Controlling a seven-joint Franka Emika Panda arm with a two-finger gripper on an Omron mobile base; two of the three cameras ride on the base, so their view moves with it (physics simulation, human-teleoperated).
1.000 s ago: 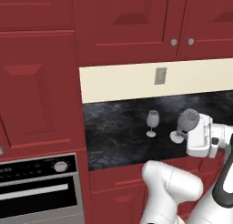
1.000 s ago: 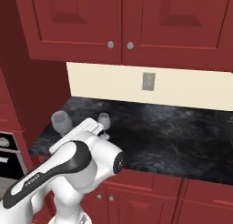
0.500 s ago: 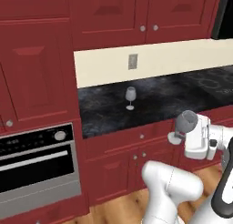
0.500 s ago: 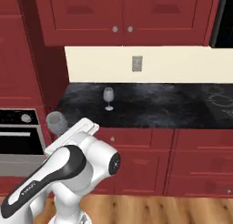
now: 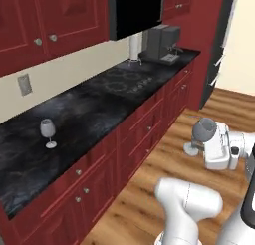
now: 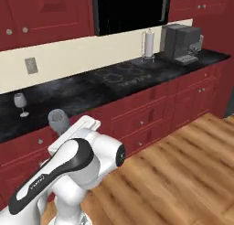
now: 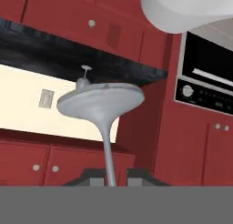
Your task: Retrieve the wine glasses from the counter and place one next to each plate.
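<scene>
The gripper (image 7: 109,174) pinches the thin stem of a wine glass (image 7: 102,104), its two dark finger tips close on either side of the stem at the bottom of the hand view. In that view the glass's round foot spreads wide above the fingers and the scene behind it appears upside down, with the black counter (image 7: 68,54) running across the upper part.

In the left base view the held glass (image 5: 201,133) sits at the end of the white hand, out over the wooden floor (image 5: 149,189) and well apart from the counter (image 5: 84,114). In the right base view the same glass (image 6: 58,120) shows its rounded bowl just above the hand, in front of the dark red cabinets (image 6: 151,114).

A second glass (image 5: 48,133) stands upright on the counter, near the cream backsplash (image 5: 64,69); in the right base view this second glass (image 6: 20,103) is at the far left of the slab. Farther along the counter stand a white paper towel roll (image 6: 148,43) and a dark coffee machine (image 6: 180,41). A cooktop (image 5: 129,79) is set flush in the counter between the second glass and the coffee machine.
</scene>
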